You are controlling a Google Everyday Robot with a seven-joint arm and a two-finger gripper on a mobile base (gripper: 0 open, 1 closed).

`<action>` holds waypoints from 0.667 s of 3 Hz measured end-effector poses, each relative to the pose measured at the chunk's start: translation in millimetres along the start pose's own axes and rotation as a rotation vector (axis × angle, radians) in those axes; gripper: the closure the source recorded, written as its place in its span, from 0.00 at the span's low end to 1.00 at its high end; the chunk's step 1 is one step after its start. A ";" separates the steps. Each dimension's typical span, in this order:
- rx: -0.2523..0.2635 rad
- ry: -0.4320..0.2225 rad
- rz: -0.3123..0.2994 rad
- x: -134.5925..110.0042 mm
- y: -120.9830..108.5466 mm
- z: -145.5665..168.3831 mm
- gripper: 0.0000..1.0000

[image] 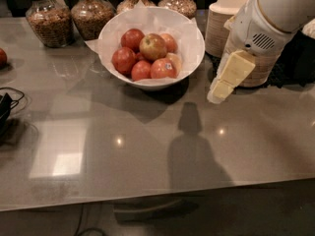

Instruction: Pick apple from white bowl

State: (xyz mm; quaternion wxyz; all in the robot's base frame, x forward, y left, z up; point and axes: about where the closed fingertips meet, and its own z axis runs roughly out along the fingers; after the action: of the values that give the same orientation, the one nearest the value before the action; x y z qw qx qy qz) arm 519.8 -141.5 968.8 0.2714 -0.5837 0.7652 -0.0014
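Observation:
The pale yellow-green apple (153, 46) with a reddish blush sits on top of several red apples in the white bowl (193, 58), which is lined with crinkled white paper, at the back centre of the grey counter. One red apple (164, 68) at the front carries a small sticker. My gripper (216, 96), with cream-coloured fingers on a white arm, hangs above the counter just right of the bowl. It points down and to the left, level with the bowl's front rim. It is apart from the bowl and holds nothing.
Two glass jars of grain (47, 18) (91, 14) stand behind the bowl on the left. Stacks of tan disposable bowls (224, 21) stand right of it, behind my arm. A red apple (2, 58) and a black cable (7, 107) lie at the left edge.

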 end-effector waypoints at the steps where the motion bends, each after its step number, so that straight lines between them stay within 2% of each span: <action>1: 0.046 -0.100 -0.004 -23.2 -21.3 4.4 0.00; 2: 0.018 -0.216 0.008 -39.0 -34.2 12.6 0.00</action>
State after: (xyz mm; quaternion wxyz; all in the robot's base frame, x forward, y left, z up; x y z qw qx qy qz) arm 562.3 -113.5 985.0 0.3578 -0.5747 0.7339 0.0556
